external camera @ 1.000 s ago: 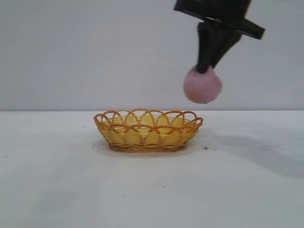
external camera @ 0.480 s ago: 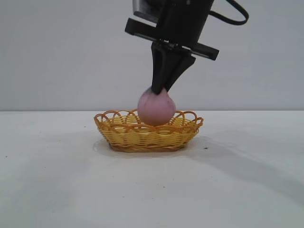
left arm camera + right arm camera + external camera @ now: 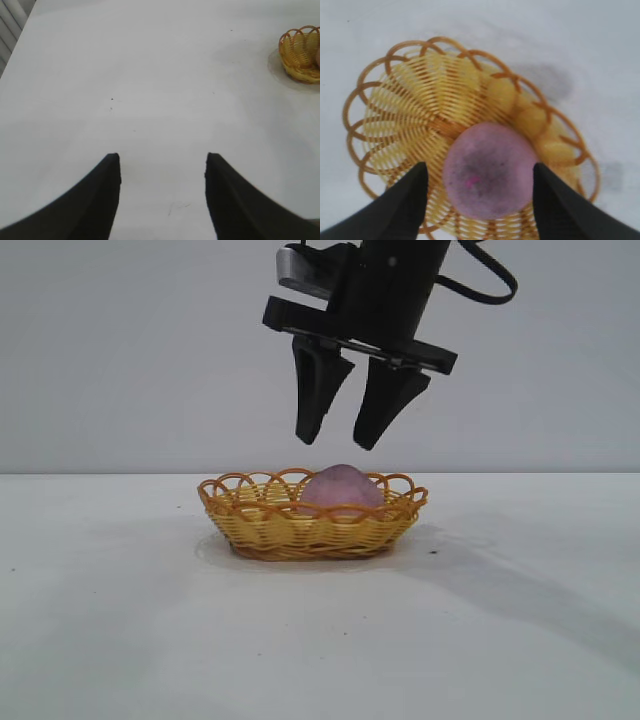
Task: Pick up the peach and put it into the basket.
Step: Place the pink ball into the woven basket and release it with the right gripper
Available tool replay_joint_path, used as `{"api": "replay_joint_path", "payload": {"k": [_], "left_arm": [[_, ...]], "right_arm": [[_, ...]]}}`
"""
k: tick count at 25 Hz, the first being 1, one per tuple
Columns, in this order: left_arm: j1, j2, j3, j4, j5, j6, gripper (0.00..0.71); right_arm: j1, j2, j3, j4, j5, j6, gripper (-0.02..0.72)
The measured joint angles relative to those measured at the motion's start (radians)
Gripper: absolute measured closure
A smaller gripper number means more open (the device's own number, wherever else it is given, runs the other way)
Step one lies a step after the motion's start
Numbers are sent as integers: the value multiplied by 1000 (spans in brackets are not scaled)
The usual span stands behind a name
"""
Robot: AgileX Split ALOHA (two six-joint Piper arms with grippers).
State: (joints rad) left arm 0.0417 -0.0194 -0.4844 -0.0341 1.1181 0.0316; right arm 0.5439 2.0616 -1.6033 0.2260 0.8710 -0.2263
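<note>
The peach (image 3: 340,488) is lying inside the basket (image 3: 262,524), resting on the woven floor toward the basket's right half in the exterior view, with its rounded top showing above the looped rim. The basket is sitting on the white desk (image 3: 120,620), roughly in the middle of the exterior view.

The right gripper (image 3: 337,444) is hanging directly above the peach, pointing steeply downward, with its two dark fingers (image 3: 312,400) spread apart and holding nothing. A clear gap is showing between the fingertips and the top of the fruit. In the right wrist view, the peach (image 3: 489,170) is sitting between the two spread fingers (image 3: 402,210), with the basket (image 3: 395,100) around it.

The left gripper (image 3: 162,157) is hovering over a bare stretch of the desk (image 3: 150,75), well apart from the basket (image 3: 295,55), its fingers (image 3: 100,200) standing apart and gripping nothing.
</note>
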Motion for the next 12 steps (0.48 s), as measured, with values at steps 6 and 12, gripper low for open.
{"api": "replay_joint_path", "payload": {"k": [6,12], "left_arm": [[0,0,0,0,0,0,393],[0,0,0,0,0,0,393]], "right_arm": [[-100,-28,-72,-18,60,2,298],[-263,-31,-82,-33,101,2,298]]}}
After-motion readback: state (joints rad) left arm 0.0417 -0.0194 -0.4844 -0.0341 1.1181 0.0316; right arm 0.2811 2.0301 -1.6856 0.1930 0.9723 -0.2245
